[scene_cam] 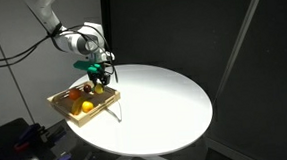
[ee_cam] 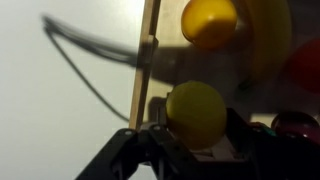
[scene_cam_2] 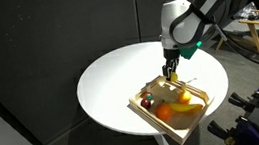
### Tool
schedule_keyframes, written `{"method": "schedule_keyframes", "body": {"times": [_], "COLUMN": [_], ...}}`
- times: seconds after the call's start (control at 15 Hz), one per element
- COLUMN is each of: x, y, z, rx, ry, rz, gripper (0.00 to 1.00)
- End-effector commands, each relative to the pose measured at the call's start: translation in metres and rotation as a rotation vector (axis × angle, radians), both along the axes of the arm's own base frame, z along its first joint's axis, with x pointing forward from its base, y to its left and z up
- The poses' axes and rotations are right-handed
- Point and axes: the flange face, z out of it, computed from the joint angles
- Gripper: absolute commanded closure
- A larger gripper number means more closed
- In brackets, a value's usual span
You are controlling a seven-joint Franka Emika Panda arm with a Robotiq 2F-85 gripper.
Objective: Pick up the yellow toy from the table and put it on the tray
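Spotted yellow toy (ee_cam: 195, 112) clamped in claw (ee_cam: 196, 138), hanging just above tray (ee_cam: 146, 60), inside its rim, off bench (scene_cam: 165, 99). Noted orange toy (ee_cam: 208, 22) + banana-like toy (ee_cam: 268, 40) lying in tray nearby. Judged step as placing; next prob. called for lowering onto free spot, then letting go.

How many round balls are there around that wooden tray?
4: a yellow ball held in the pincer over the tray, and two orange balls plus a dark red one lying in it. More may be hidden.
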Motion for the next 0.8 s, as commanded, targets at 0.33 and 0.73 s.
{"method": "schedule_keyframes", "body": {"times": [0.33,0.73], "x": [0.002,-0.013], "y": [-0.003,-0.013], "z": [-0.002,0.009], "rx": [-0.017,-0.027], "ry": [0.014,0.053], "rz": [-0.003,-0.057], "gripper": [0.00,0.00]}}
